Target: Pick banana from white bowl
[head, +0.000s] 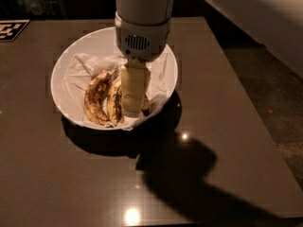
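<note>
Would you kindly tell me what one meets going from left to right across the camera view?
Black-and-white checkered marker → left rim of the large white paper-lined bowl → broad brown-blotched banana → second blotched banana → cream end effector, hanging low over the bowl's middle.

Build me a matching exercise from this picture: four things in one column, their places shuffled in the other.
1. gripper
2. bowl
3. blotched bananas
4. checkered marker

A. far left corner of the table
B. inside the bowl, left of the gripper
C. on the table, under the arm
D. low over the bowl, right beside the blotched bananas

Pairs: 1-D, 2-C, 3-B, 4-A.
</note>
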### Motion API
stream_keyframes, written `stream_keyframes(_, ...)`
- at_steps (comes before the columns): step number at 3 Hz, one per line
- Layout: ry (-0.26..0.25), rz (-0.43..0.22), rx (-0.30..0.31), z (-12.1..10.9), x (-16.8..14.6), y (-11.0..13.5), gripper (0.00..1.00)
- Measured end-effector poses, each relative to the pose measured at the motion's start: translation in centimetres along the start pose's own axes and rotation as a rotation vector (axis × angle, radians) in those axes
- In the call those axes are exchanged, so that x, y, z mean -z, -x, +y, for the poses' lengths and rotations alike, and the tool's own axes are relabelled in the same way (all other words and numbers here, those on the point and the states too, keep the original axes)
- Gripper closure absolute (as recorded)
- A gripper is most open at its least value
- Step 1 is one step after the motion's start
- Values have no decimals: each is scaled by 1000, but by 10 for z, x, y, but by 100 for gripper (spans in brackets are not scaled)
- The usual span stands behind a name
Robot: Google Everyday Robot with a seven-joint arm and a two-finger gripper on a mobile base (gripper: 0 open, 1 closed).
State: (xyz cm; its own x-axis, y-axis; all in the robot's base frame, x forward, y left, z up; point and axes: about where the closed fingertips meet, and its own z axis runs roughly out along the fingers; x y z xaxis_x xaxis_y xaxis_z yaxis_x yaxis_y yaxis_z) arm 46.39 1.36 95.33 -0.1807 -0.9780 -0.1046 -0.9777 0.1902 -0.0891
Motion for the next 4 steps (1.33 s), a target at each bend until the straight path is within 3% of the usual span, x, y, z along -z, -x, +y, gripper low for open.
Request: stream_keyframes(4, 147, -15, -123, -29, -42, 25, 19)
